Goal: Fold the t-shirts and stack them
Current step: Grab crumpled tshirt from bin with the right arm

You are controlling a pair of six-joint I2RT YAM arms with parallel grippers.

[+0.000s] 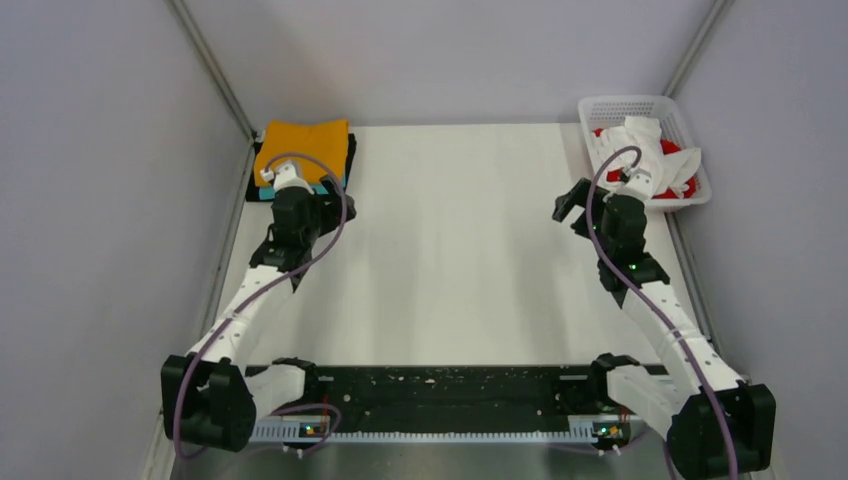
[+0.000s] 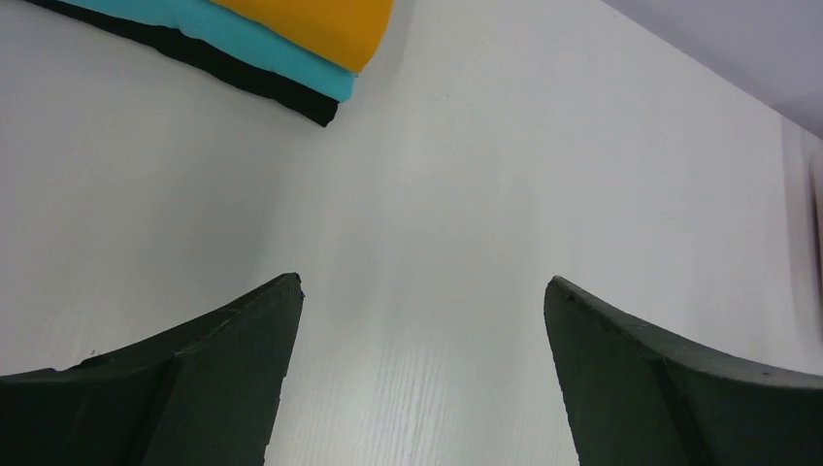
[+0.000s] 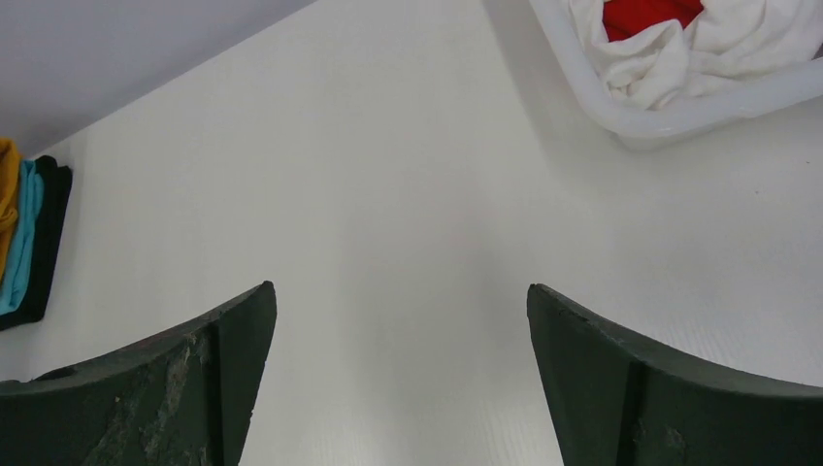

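Observation:
A folded orange t-shirt (image 1: 302,145) lies on top of a stack at the table's far left corner, with a teal t-shirt (image 1: 324,187) and a black cloth under it. The stack also shows in the left wrist view: orange (image 2: 311,24), teal (image 2: 243,44), black (image 2: 243,83). A crumpled white t-shirt (image 1: 630,145) and a red t-shirt (image 1: 685,185) lie in the basket (image 1: 640,103) at the far right. My left gripper (image 1: 330,208) (image 2: 422,291) is open and empty over bare table just in front of the stack. My right gripper (image 1: 572,210) (image 3: 401,291) is open and empty, left of the basket.
The white mesh basket (image 3: 679,112) holds the white t-shirt (image 3: 699,58) and the red one (image 3: 645,15). Grey walls close in the table on the left, back and right. A black strip (image 1: 440,385) runs along the near edge between the arm bases.

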